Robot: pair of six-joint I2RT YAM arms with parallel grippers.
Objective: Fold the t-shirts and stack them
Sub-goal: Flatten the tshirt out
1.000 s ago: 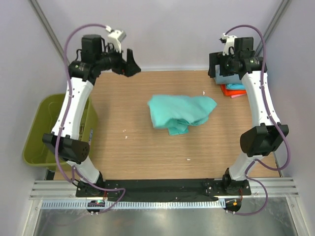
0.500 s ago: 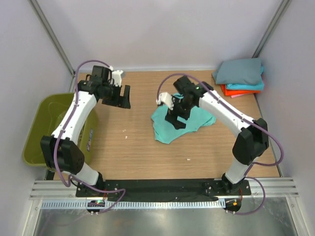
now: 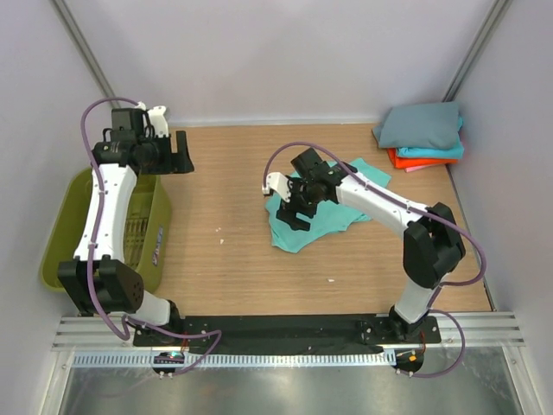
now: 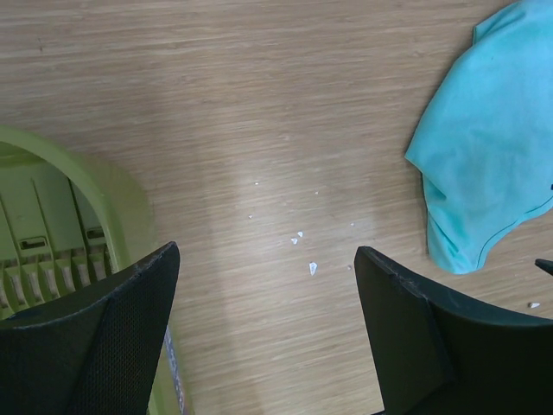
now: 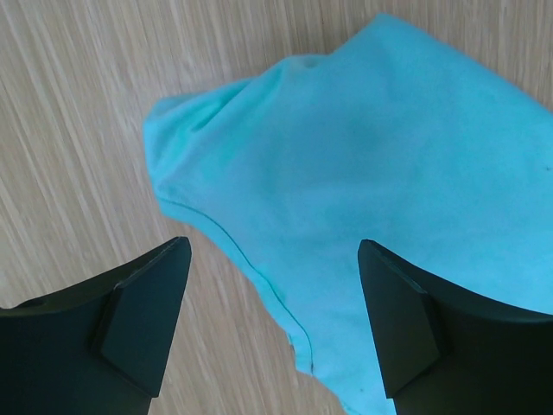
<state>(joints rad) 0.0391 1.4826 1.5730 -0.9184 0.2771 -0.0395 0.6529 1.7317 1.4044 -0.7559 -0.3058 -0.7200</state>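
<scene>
A mint green t-shirt (image 3: 333,216) lies crumpled at the middle of the table; it also shows in the right wrist view (image 5: 389,173) and at the right of the left wrist view (image 4: 492,164). My right gripper (image 3: 296,207) is open, just above the shirt's left part, with a hem edge between its fingers (image 5: 143,320). My left gripper (image 3: 180,154) is open and empty at the far left of the table, near the basket. A stack of folded shirts, grey (image 3: 422,125) over cyan (image 3: 432,152) over orange-red (image 3: 408,162), sits at the back right corner.
An olive-green plastic basket (image 3: 65,233) stands off the table's left edge, its rim in the left wrist view (image 4: 95,181). Small white specks (image 4: 298,238) lie on the wooden table (image 3: 225,268). Grey walls close in the back and sides.
The right arm swung from the back right stack down onto the mint shirt, then shifted slightly left. The left arm moved left and down toward the basket. The shirt changed shape.
</scene>
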